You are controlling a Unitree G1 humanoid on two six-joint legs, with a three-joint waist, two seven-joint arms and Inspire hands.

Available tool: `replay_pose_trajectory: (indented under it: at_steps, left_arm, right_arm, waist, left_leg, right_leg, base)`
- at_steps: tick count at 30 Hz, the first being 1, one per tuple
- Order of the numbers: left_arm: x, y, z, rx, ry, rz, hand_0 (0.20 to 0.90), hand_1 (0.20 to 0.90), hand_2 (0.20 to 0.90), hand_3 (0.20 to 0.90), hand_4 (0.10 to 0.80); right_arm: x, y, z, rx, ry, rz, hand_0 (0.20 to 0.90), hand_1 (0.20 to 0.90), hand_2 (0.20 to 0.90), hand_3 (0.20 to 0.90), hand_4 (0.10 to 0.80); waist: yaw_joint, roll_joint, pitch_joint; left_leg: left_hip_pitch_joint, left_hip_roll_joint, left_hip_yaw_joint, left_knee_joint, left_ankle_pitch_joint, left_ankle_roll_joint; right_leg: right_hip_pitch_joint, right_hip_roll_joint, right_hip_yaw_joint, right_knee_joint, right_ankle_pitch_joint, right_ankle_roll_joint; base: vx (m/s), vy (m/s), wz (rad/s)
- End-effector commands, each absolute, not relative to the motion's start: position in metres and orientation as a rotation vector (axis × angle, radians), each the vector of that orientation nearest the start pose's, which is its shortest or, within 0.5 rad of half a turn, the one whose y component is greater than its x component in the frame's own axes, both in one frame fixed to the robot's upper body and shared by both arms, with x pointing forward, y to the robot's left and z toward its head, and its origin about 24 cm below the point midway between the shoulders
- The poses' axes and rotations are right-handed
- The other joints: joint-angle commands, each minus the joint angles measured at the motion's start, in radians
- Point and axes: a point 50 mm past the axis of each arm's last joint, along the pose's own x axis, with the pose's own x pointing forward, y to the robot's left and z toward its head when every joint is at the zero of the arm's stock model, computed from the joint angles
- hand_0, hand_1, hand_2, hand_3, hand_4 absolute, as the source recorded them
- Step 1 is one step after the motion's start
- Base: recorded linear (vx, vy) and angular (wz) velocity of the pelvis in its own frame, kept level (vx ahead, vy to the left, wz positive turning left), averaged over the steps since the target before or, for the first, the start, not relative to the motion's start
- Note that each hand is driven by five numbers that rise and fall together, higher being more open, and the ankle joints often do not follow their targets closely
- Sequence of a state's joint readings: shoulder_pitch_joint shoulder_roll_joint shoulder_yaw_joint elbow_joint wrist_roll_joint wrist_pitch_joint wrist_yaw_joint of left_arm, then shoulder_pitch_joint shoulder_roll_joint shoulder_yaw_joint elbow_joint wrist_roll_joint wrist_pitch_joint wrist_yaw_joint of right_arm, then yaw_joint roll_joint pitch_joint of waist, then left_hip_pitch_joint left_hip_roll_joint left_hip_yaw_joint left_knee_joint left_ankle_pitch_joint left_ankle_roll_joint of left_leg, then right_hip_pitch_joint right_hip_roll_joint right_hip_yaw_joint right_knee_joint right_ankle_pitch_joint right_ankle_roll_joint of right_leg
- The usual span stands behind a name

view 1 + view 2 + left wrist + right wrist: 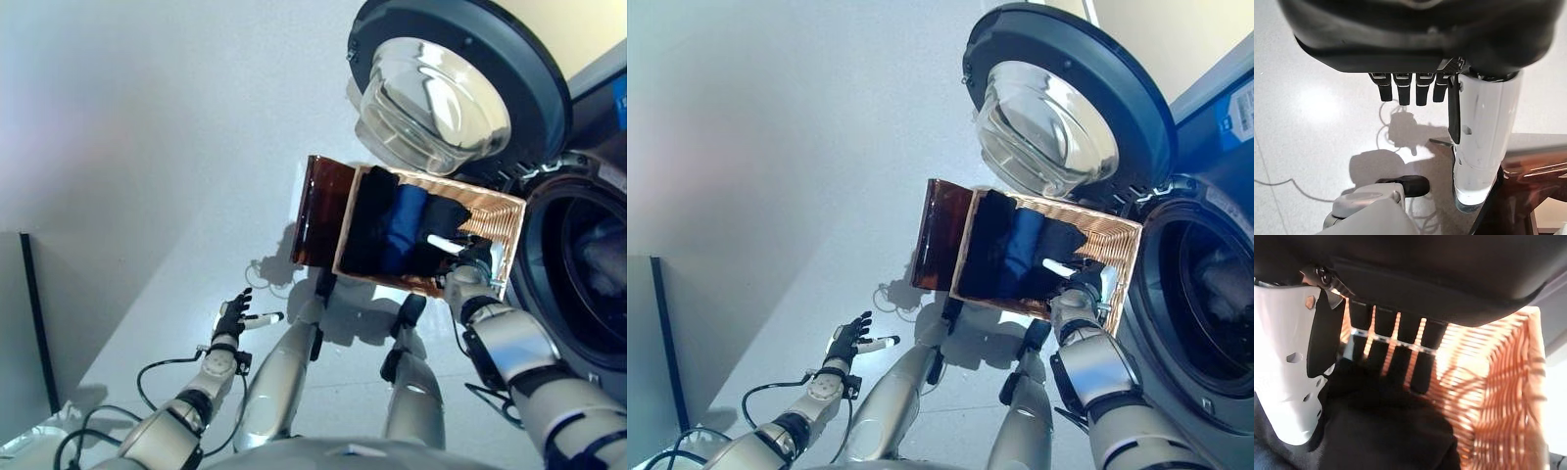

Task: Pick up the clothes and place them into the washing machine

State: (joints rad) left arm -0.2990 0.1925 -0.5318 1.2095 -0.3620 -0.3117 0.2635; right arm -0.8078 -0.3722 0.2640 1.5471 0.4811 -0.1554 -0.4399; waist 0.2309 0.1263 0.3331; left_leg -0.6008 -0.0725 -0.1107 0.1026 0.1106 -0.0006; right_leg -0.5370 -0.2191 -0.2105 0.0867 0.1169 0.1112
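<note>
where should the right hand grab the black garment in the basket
Probably at the bunched top fold of the black garment, coming straight down from above. It lies heaped beside the wicker basket wall, but its right side is open. The right hand hovers over it, fingers partly curled.

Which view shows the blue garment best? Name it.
The left eye view: the blue garment lies in the wicker basket between black clothes. The right eye view shows it similarly; the right wrist view catches only a sliver; the left wrist view shows none.
</note>
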Motion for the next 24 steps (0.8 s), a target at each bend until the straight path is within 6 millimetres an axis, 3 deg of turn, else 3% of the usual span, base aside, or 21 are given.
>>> replay_pose_trajectory:
  at_steps: [1, 13, 19, 24]
  left_arm:
    - [0.219, 0.194, -0.11, 0.324, 0.637, 0.153, 0.9, 0.9, 0.9, 0.9, 0.8]
    - [0.194, 0.202, -0.124, 0.298, 0.73, 0.186, 0.9, 0.9, 0.9, 0.9, 0.8]
    - [0.186, 0.204, -0.128, 0.277, 0.746, 0.201, 0.9, 0.9, 0.9, 0.9, 0.8]
    - [0.183, 0.197, -0.127, 0.235, 0.702, 0.196, 0.9, 0.9, 0.9, 0.9, 0.8]
  right_arm:
    - [0.325, -0.287, 0.012, -0.249, 0.423, -0.704, 0.2, 0.2, 0.2, 0.2, 0.3]
    - [0.287, -0.289, -0.031, -0.098, 0.478, -0.738, 0.2, 0.2, 0.2, 0.2, 0.3]
    - [0.283, -0.28, -0.035, -0.001, 0.418, -0.731, 0.2, 0.2, 0.2, 0.2, 0.3]
    - [0.277, -0.275, -0.027, 0.205, 0.239, -0.8, 0.2, 0.2, 0.2, 0.2, 0.3]
  waist:
    - [-0.002, -0.014, -0.029]
    - [-0.082, -0.059, -0.106]
    - [-0.115, -0.075, -0.132]
    - [-0.143, -0.06, -0.131]
  left_leg:
    - [-0.088, -0.006, 0.043, 0.104, -0.062, -0.049]
    - [0.068, 0.028, 0.081, 0.021, -0.058, -0.043]
    - [0.112, 0.042, 0.101, -0.003, -0.053, -0.04]
    - [0.127, 0.054, 0.11, 0.005, -0.062, -0.039]
  right_leg:
    - [0.061, -0.036, 0.038, -0.007, -0.014, 0.0]
    - [0.161, -0.029, 0.08, -0.087, 0.027, 0.02]
    - [0.171, -0.023, 0.101, -0.093, 0.028, 0.021]
    - [0.171, -0.016, 0.112, -0.067, -0.001, 0.018]
  base:
    - [-0.008, 0.002, -0.05]
    - [0.001, -0.016, -0.15]
    - [0.002, -0.018, -0.23]
    - [-0.035, -0.029, -0.19]
